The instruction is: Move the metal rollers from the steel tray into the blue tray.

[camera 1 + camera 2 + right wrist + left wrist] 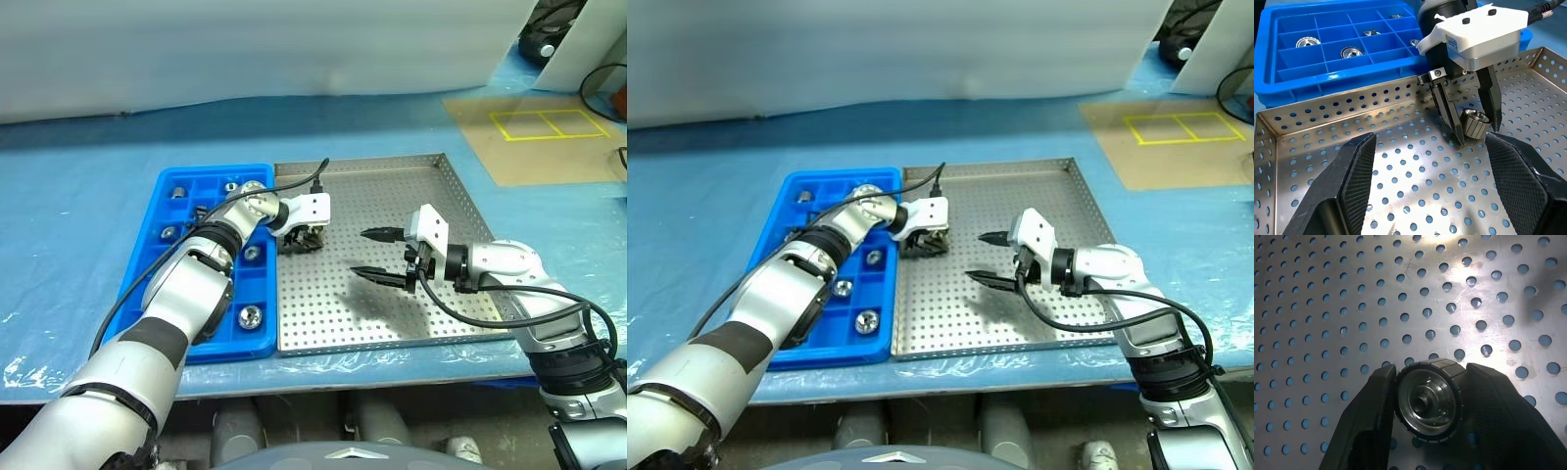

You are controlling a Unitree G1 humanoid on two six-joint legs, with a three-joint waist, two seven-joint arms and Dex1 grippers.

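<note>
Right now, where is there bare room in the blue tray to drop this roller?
The left gripper is shut on a roller over the steel tray. In the blue tray, the inner column beside the steel tray holds only a few rollers; bare compartments lie in the middle row between the rollers, and along its near wall.
</note>
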